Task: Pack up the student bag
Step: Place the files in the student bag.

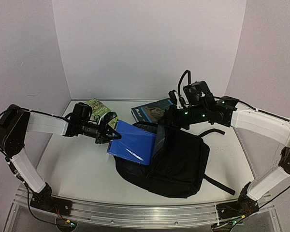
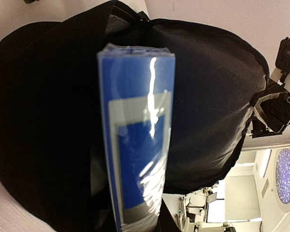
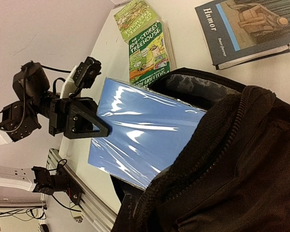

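Observation:
The student bag (image 1: 181,164), a large black backpack, lies right of centre with its mouth open toward the left. My left gripper (image 1: 109,133) is shut on the near edge of a glossy blue book (image 1: 133,146), whose far end is inside the bag's mouth. The left wrist view looks along the blue book (image 2: 135,130) into the bag (image 2: 212,92). My right gripper (image 1: 165,121) is shut on the bag's upper rim and holds the opening up. In the right wrist view the zippered rim (image 3: 217,159) fills the foreground, with the blue book (image 3: 140,135) and the left gripper (image 3: 82,123) behind it.
A green "Treehouse" book (image 1: 99,108) lies at the back left, also in the right wrist view (image 3: 145,46). A dark "Humor" book (image 1: 152,111) lies behind the bag, also in the right wrist view (image 3: 246,29). A black strap (image 1: 217,183) trails to the right. White walls surround the table.

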`<act>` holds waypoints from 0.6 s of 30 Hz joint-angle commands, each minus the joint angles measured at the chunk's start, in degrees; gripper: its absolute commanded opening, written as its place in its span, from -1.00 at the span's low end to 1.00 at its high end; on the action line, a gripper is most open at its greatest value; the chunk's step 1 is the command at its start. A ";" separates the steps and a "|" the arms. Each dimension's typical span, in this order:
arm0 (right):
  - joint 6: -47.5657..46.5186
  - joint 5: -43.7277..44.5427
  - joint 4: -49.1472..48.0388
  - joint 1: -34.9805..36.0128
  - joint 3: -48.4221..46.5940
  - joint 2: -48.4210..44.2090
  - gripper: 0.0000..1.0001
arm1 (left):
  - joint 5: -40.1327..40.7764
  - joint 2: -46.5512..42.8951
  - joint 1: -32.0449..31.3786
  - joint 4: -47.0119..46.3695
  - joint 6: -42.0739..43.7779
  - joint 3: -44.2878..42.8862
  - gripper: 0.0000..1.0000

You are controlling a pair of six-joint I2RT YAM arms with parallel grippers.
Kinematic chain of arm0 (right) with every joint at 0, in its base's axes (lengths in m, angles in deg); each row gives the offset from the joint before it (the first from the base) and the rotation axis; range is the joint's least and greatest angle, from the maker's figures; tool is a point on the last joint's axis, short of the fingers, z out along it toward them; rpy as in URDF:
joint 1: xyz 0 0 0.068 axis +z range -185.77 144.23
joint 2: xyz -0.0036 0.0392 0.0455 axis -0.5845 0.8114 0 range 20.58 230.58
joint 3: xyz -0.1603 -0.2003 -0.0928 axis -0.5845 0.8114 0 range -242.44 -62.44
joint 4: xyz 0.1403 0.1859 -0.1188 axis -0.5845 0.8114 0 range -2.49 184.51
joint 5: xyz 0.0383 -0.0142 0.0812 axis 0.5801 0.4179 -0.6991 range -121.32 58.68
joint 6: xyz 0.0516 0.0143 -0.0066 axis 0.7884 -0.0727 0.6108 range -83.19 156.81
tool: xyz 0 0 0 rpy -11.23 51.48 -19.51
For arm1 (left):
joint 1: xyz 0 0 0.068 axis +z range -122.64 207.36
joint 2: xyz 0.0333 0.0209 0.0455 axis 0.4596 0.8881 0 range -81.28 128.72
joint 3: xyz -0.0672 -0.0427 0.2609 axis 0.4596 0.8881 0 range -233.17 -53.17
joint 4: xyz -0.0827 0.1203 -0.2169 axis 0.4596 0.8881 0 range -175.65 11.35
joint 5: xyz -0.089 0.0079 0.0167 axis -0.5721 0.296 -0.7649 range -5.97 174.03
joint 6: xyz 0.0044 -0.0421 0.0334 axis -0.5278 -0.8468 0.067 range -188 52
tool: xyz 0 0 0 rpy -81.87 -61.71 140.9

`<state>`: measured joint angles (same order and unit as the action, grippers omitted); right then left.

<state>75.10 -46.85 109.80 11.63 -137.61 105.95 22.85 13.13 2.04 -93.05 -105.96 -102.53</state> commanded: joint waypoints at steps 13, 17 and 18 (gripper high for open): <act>-0.94 -3.07 -8.29 2.27 -5.72 2.53 -1.00 | -4.80 9.68 -7.04 -37.37 -23.13 1.75 -0.99; -1.19 -3.15 -8.40 2.41 -6.12 3.03 -1.00 | -2.12 12.32 -9.52 -38.64 -23.22 1.20 -0.99; -1.30 -3.16 -8.45 2.38 -6.15 3.11 -1.00 | -1.58 12.80 -9.88 -39.16 -23.28 1.09 -0.99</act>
<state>74.88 -48.84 107.45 13.46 -139.93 109.37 20.30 24.39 -5.54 -124.33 -126.84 -101.03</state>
